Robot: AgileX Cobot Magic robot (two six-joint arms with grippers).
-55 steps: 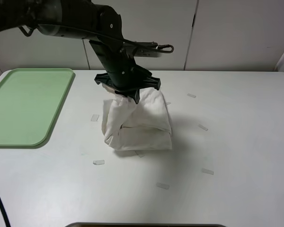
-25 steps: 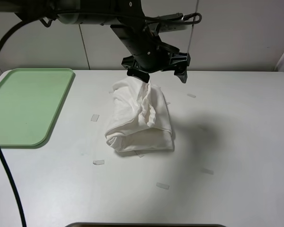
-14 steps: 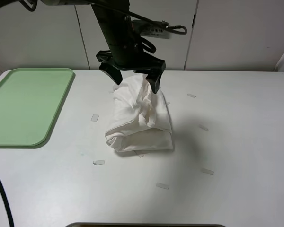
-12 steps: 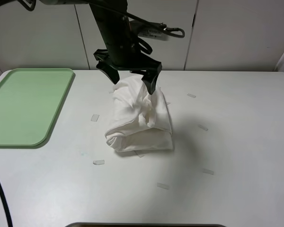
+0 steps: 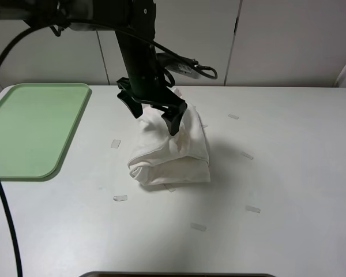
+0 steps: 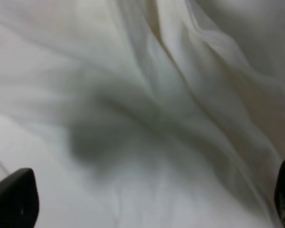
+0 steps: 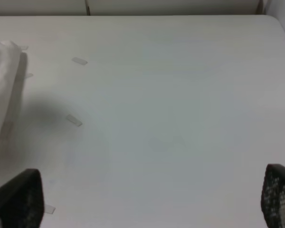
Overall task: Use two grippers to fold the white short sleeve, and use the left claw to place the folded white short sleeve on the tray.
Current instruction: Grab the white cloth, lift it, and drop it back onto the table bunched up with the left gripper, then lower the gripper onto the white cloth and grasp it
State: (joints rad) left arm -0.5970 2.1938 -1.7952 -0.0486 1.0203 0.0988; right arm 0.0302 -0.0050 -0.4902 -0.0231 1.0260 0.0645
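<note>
The white short sleeve lies in a crumpled, folded bundle in the middle of the table. My left gripper hangs right over the bundle's top, jaws spread wide, one fingertip against the cloth. In the left wrist view wrinkled white cloth fills the picture between the two far-apart fingertips. The light green tray lies empty at the table's left. My right gripper is open over bare table; the bundle's edge shows at one side. The right arm is out of the exterior high view.
Small pale tape strips lie scattered on the white table around the bundle. White cabinet doors stand behind the table. A dark edge shows at the bottom of the exterior high view.
The left gripper let go of the bundle's top, lifted away open, turned about its wrist, and has come back down onto the top of the bundle. The shirt slumped slightly.
</note>
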